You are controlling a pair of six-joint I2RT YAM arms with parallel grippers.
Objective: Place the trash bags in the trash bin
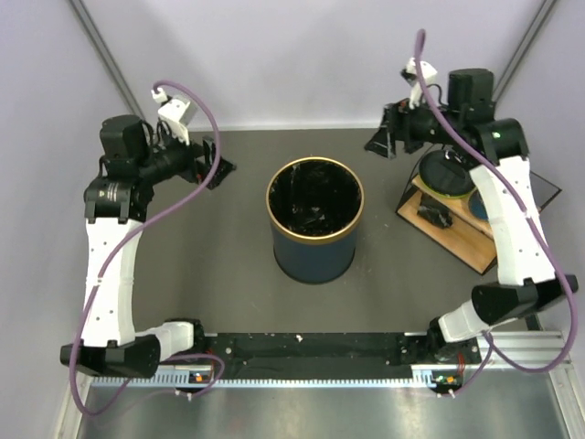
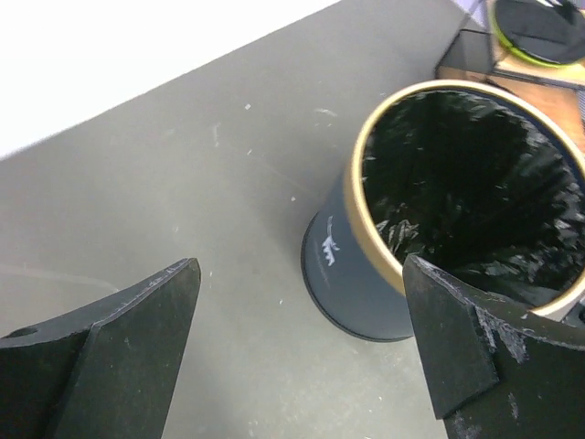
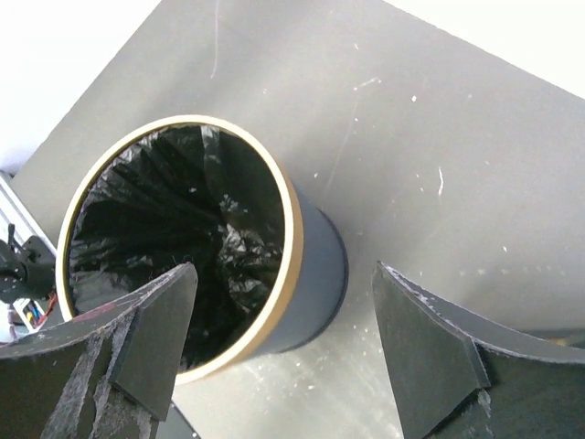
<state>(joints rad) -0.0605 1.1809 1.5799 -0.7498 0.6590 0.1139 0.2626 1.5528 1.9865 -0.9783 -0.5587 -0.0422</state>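
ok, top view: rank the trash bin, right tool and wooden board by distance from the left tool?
1. trash bin, mid-scene, just to the right of the left tool.
2. right tool, beyond the bin, toward the back right.
3. wooden board, far right side.

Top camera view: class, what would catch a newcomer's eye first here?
The dark blue bin with a gold rim stands mid-table, a glossy black trash bag inside it. The left gripper and right gripper hover open and empty on either side.
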